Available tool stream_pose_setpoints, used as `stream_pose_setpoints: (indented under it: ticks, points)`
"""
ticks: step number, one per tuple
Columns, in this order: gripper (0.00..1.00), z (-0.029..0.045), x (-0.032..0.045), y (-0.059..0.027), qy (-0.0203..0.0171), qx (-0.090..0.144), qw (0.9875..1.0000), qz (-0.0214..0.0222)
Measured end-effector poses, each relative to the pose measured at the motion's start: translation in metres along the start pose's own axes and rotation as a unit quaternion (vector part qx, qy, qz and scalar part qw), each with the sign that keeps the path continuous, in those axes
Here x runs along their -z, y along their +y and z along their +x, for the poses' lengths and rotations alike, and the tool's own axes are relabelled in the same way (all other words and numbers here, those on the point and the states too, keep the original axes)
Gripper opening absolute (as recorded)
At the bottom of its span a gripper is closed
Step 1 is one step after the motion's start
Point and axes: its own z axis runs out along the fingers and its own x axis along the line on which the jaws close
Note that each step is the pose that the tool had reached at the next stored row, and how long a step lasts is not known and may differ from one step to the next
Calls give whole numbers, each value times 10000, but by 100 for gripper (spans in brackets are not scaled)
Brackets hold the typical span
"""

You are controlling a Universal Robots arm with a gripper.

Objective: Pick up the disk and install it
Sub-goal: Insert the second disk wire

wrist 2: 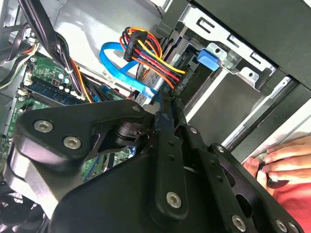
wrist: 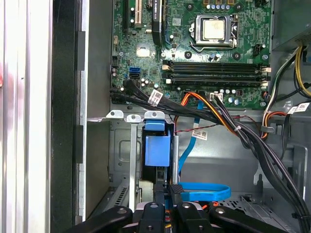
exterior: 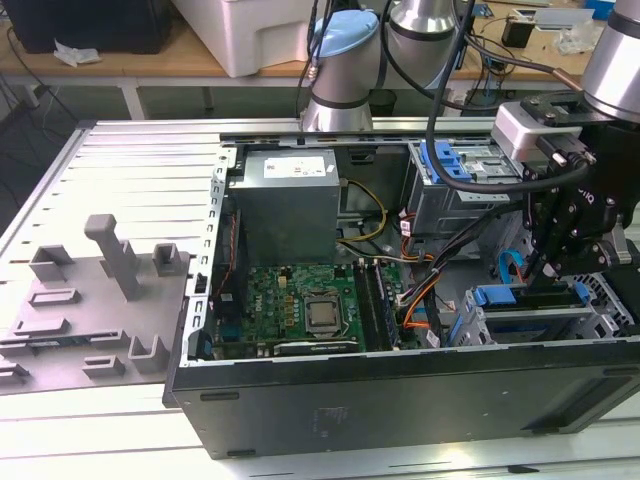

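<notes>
The gripper (exterior: 548,272) stands low in the drive cage (exterior: 530,322) at the exterior view's right, its fingers seemingly closed on the disk (wrist: 158,149) sitting upright in the bay; press squarely along the rails, clear of the cables (wrist: 214,114).

Even overhead light keeps my exterior view bright and slightly soft, with glare on the pale slatted table (exterior: 150,170), while in both wrist views my dark gripper (wrist: 167,204) is sharp up close and in the first the slatted table washes out white.
</notes>
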Motion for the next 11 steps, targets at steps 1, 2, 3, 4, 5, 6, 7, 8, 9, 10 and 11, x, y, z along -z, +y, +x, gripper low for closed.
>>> stream_pose_setpoints:
  ticks: [1, 2, 3, 4, 5, 6, 7, 8, 9, 10, 11]
  points:
    - [16, 0, 0, 0, 0, 0, 10000, 0]
    - [16, 0, 0, 0, 0, 0, 10000, 0]
    - [16, 0, 0, 0, 0, 0, 10000, 0]
    - [16, 0, 0, 0, 0, 0, 10000, 0]
    - [16, 0, 0, 0, 0, 0, 10000, 0]
    - [16, 1, -3, 0, -3, 0, 10000, 0]
    - [16, 1, -3, 0, -3, 0, 10000, 0]
    - [16, 2, 0, 0, 0, 0, 10000, 0]
    - [16, 2, -1, 0, 0, 0, 10000, 0]
    - [16, 2, -1, 0, -1, 0, 10000, 0]
    - [16, 2, 0, 0, 0, 0, 10000, 0]
